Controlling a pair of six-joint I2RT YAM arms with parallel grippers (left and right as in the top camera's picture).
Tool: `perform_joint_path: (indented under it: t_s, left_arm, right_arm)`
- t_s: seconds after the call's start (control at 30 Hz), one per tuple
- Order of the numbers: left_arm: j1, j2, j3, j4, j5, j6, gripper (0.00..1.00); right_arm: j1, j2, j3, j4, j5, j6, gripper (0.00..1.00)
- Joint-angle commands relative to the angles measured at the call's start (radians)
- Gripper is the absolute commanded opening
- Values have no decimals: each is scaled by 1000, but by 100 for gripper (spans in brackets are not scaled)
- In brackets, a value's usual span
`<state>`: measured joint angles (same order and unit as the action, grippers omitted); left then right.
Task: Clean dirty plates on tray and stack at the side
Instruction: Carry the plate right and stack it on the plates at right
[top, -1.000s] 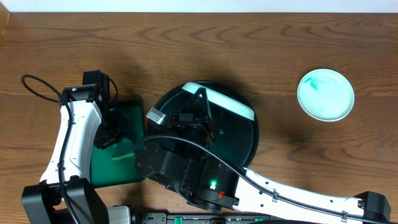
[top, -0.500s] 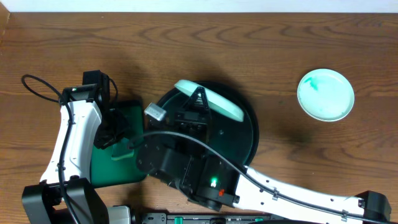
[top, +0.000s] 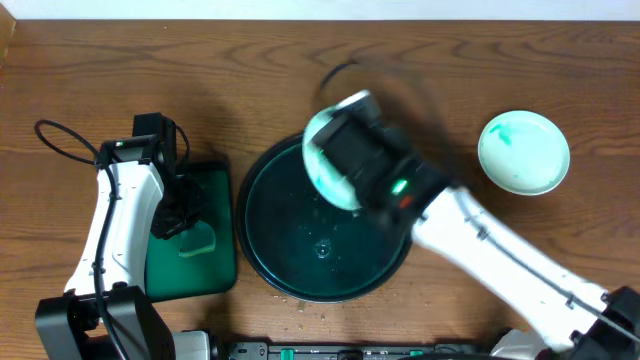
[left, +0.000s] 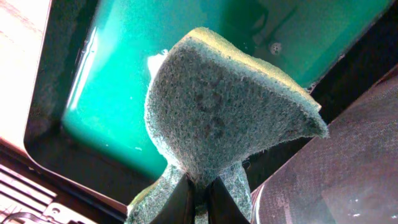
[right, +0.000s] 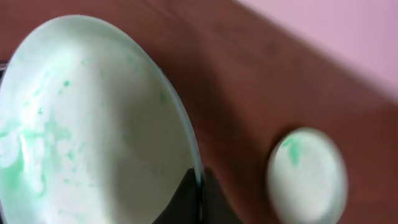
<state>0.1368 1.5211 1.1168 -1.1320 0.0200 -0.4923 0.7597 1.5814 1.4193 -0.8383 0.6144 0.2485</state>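
Right gripper (right: 198, 190) pinches 1 smeared plate (right: 93, 124); far plate (right: 306, 175) (blurred) on table (right: 236, 87).

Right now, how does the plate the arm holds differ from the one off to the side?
The held plate is pinched at its rim in the right arm's jaws, tilted above the tray; the side plate lies flat on the table. The held plate's green is spread in faint streaks; the side plate's is one patch near its edge. Both are round and whitish.
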Motion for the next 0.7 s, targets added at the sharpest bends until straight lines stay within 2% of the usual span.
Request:
perform_joint_path:
  t_s: [0.0, 0.17, 0.43, 0.67]
  left_arm:
    - [4, -6, 13, 0, -6, 21, 7]
    - [4, -6, 13, 8, -6, 25, 7]
    - [4, -6, 13, 19, -6, 25, 7]
    - [4, -6, 13, 19, -6, 25, 7]
  right_arm:
    - [-184, -26, 9, -16, -259, 209, 1]
    - [-481, -25, 6, -41, -455, 245, 1]
    - [-889, -4, -16, -64, -560, 286, 1]
    - [-1079, 127, -48, -75, -576, 225, 1]
